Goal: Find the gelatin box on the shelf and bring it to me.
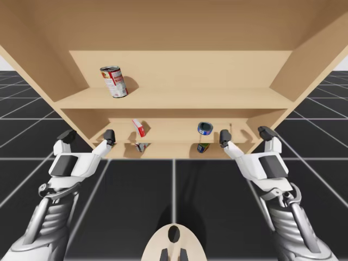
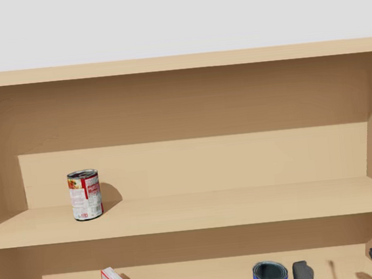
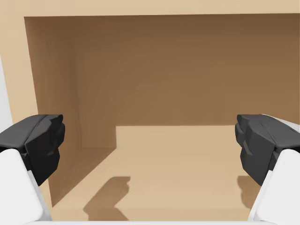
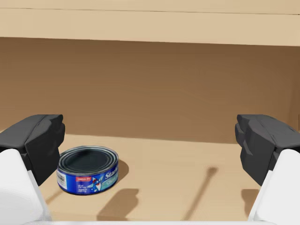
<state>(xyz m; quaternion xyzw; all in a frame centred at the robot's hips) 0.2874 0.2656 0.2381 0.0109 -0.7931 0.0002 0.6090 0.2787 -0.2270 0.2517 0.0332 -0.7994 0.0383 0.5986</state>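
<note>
A pale wooden shelf unit [image 1: 174, 99] stands on a black gridded floor [image 1: 136, 185], with both your arms raised to its middle board. The gelatin box [image 1: 138, 128], small, red and white, stands upright on that middle board, left of centre and back from the front edge. Your left gripper [image 1: 88, 136] hangs at the front of the board just left of the box, fingers spread wide and holding nothing. Its wrist view looks into the bare left corner of the compartment. Your right gripper [image 1: 246, 134] is likewise released, at the right end of the same board, with a flat blue can [image 4: 87, 170] ahead of it and to its left. A red-and-white can [image 1: 113, 81] stands alone at the left of the upper board. By the look of it, the job is barely begun: the box is found but untouched, apart from both grippers. On this reading, you have yet to swing the left gripper right to the box, close on it, draw it off the shelf and carry it back.
</note>
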